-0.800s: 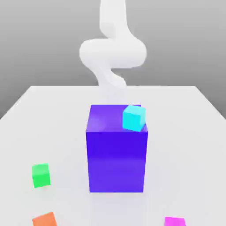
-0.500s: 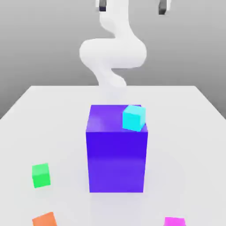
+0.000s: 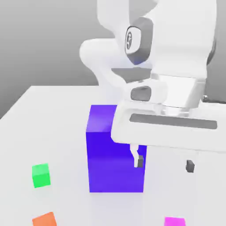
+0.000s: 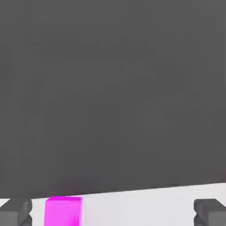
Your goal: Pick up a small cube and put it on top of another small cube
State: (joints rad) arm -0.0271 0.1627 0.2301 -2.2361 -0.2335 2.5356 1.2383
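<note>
The gripper (image 3: 164, 164) hangs above the table (image 3: 66, 132) with fingers spread and nothing between them, likely so they can straddle the magenta cube (image 3: 175, 221) below. Beside the blue block (image 3: 115, 163), toward the exterior view's left, the green cube (image 3: 41, 175) rests on the table, presumably as the stacking base.

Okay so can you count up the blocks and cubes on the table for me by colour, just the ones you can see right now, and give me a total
Blue: 1, the big block
Green: 1, a small cube
Orange: 1, a small cube
Magenta: 1, a small cube
Total: 4
</note>
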